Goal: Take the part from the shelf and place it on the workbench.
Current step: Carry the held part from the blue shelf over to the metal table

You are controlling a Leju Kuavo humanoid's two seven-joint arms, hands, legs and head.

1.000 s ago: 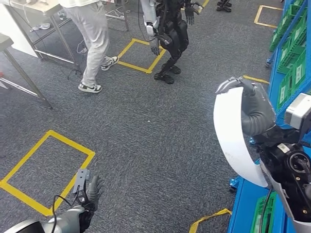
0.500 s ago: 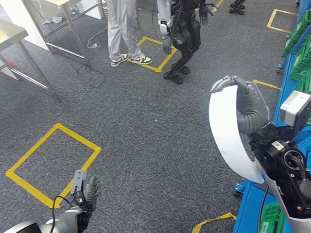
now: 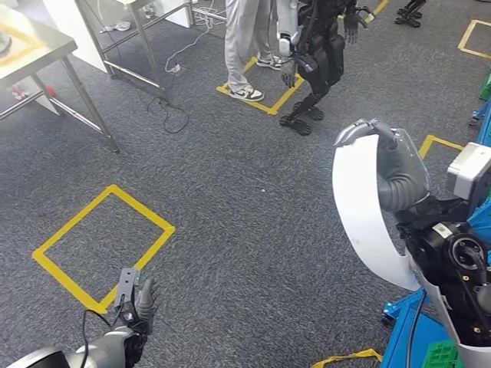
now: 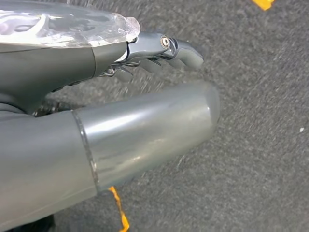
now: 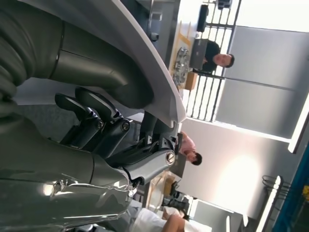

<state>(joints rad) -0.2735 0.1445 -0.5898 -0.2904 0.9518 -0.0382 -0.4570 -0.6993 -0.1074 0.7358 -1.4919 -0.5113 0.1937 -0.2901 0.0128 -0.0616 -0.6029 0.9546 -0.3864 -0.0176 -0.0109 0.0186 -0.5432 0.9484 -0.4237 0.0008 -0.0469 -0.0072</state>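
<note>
My right hand (image 3: 400, 172) grips a curved white sheet-like part (image 3: 364, 211), held upright at chest height on the right. In the right wrist view the white part (image 5: 153, 63) runs across the thumb and fingers (image 5: 109, 128) that clamp it. My left hand (image 3: 142, 303) hangs low at the bottom left over the carpet, fingers loosely apart and holding nothing; the left wrist view shows its thumb (image 4: 146, 130) and fingers (image 4: 164, 50) above bare carpet. A metal workbench (image 3: 29, 46) stands at the far upper left.
Another dark humanoid robot (image 3: 315, 54) and a person's legs (image 3: 243, 46) stand ahead by a yellow floor square (image 3: 261, 100). A yellow taped square (image 3: 104, 245) lies on the carpet near my left. The blue shelf (image 3: 416, 337) with green bins is at my right. Cables (image 3: 173, 115) trail under the tables.
The whole view has swung leftward: the blue shelf slides out at the right and the workbench comes in at upper left. My right hand keeps hold of the white part.
</note>
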